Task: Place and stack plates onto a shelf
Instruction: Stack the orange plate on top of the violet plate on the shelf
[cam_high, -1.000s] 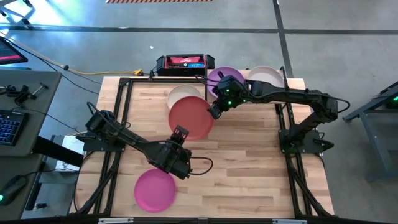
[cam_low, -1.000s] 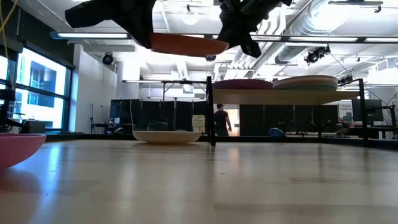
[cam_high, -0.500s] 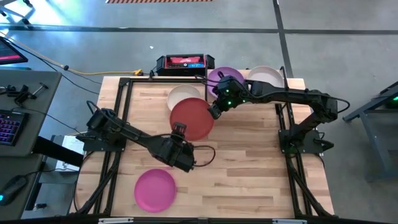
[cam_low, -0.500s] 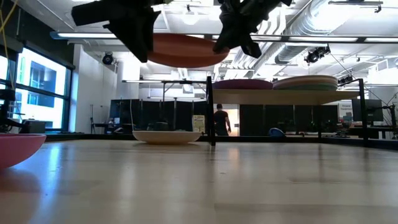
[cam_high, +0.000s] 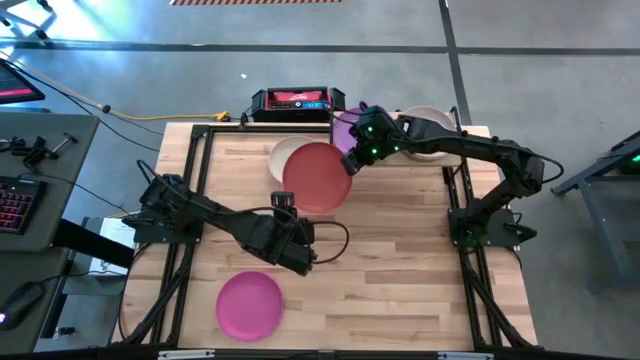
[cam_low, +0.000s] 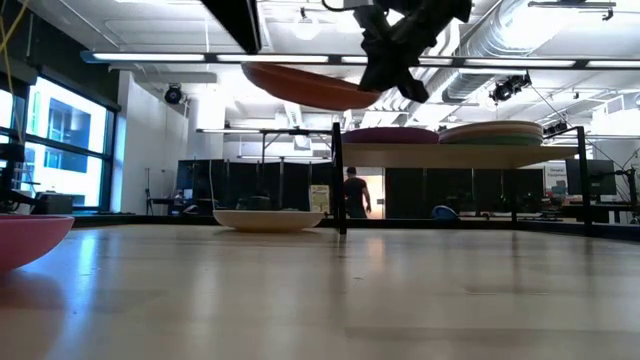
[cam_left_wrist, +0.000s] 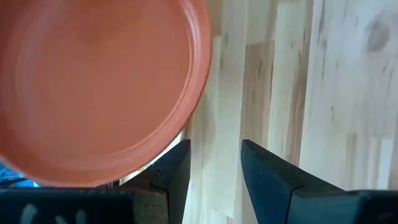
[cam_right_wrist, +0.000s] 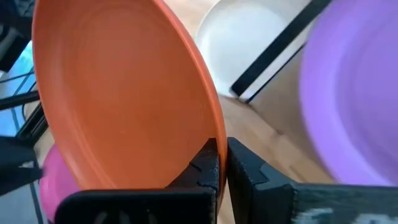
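My right gripper (cam_high: 352, 160) is shut on a coral red plate (cam_high: 317, 178), which is up in the air over the table's far middle. My left gripper (cam_left_wrist: 214, 155) stands open just near of that plate (cam_left_wrist: 99, 87), touching nothing. A white plate (cam_high: 290, 152) lies flat on the table, partly under the red one. A magenta plate (cam_high: 250, 305) rests on the table near its front left. On the shelf (cam_low: 450, 155) at the far right lie a purple plate (cam_high: 350, 122) and a cream-topped stack (cam_high: 430, 120). My right gripper pinches the red plate's rim (cam_right_wrist: 208, 134) between its two fingers, on the side of the plate toward the shelf. The fingers come from the table's right, slanting down. The plate is lifted clear of the table and tilted (cam_low: 300, 88).
The shelf's black post (cam_low: 338, 180) stands between the white plate and the purple one. A black and red box (cam_high: 295, 100) sits beyond the table's far edge. A person (cam_low: 352, 195) stands far off in the room.
My left gripper has opened and let go of the red plate's near rim. My right gripper has carried the plate toward the far edge and the shelf, and the plate has tipped further.
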